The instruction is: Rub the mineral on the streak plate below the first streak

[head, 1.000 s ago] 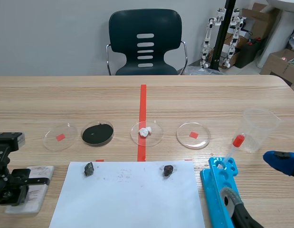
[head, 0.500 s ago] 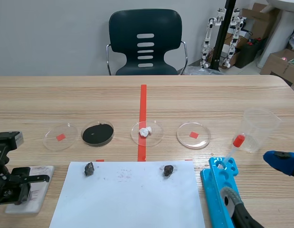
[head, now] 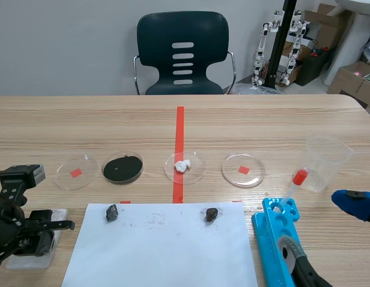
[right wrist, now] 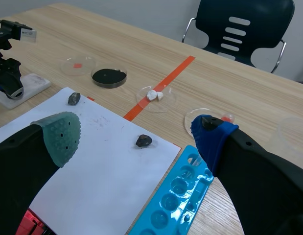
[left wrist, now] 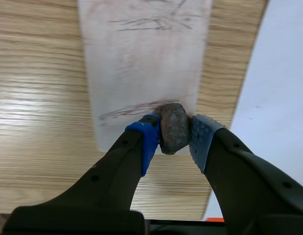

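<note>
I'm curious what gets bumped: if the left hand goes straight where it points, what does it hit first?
Probably the white streak plate; the mineral in the left hand seems to be touching it.

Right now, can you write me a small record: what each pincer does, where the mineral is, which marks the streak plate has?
left pincer: shut on the mineral, over the streak plate
mineral: dark brownish lump at one end of a reddish-brown streak
streak plate: white, beside the paper sheet; dark scribbles ahead, reddish-brown streak nearer the pincer
right pincer: open, holding nothing
paper sheet: two dark rocks on it
</note>
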`<state>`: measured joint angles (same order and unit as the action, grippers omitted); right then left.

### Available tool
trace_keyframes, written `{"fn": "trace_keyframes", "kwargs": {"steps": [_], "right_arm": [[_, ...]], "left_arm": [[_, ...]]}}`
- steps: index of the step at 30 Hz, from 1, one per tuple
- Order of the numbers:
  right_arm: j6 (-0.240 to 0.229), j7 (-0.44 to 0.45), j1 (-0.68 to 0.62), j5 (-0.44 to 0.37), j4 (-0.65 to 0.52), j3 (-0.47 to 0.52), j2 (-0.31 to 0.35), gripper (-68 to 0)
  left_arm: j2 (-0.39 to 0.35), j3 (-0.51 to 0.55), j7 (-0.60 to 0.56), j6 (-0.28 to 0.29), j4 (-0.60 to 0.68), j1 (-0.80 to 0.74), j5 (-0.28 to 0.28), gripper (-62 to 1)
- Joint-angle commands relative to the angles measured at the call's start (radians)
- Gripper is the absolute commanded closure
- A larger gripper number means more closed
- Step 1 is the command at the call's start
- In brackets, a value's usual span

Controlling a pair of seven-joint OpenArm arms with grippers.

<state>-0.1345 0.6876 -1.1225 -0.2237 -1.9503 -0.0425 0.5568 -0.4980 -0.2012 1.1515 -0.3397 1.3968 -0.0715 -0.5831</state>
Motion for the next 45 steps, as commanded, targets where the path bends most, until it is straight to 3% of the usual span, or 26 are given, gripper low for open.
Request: {"fn": "trace_keyframes", "kwargs": {"steps": [1,6,10,16,22,24,29,34,39,45], "right_arm": [[0.003,0.015,0.009,-0.004,-0.006,0.009,0.0,-47.5],[0.003,0.015,0.009,-0.004,-0.006,0.009,0.0,-47.5],[0.003,0.015,0.009,-0.004,-0.006,0.009,0.0,-47.5],[0.003,0.015,0.009,-0.004,-0.006,0.009,0.0,-47.5],[0.003,0.015,0.009,-0.004,-0.006,0.009,0.0,-47.5],[0.003,0.015,0.009,-0.004,-0.006,0.009,0.0,-47.5],[0.003,0.015,0.009,-0.004,-0.006,0.009,0.0,-47.5],[0.003,0.015,0.009,-0.004,-0.006,0.009,0.0,-47.5],[0.003,0.015,0.009,-0.004,-0.006,0.009,0.0,-47.5],[0.003,0.015,0.009,-0.004,-0.006,0.009,0.0,-47.5]], "left_arm": [[-0.018,0.003,0.017,-0.031,-0.008,-0.011,0.061,-5.7],[-0.018,0.003,0.061,-0.061,-0.008,-0.011,0.179,-5.7],[-0.018,0.003,0.063,-0.062,-0.008,-0.011,0.179,-5.7],[-0.018,0.003,0.004,-0.031,-0.008,-0.011,0.009,-5.7],[-0.018,0.003,-0.038,0.018,-0.008,-0.011,-0.109,-5.7],[-0.018,0.003,-0.047,0.024,-0.008,-0.011,-0.138,-5.7],[-0.018,0.003,-0.049,0.029,-0.008,-0.011,-0.142,-5.7],[-0.018,0.003,-0.06,0.051,-0.008,-0.011,-0.206,-5.7],[-0.018,0.003,-0.054,0.044,-0.008,-0.011,-0.158,-5.7],[-0.018,0.004,-0.002,-0.015,-0.008,-0.011,0.016,-5.7]]}}
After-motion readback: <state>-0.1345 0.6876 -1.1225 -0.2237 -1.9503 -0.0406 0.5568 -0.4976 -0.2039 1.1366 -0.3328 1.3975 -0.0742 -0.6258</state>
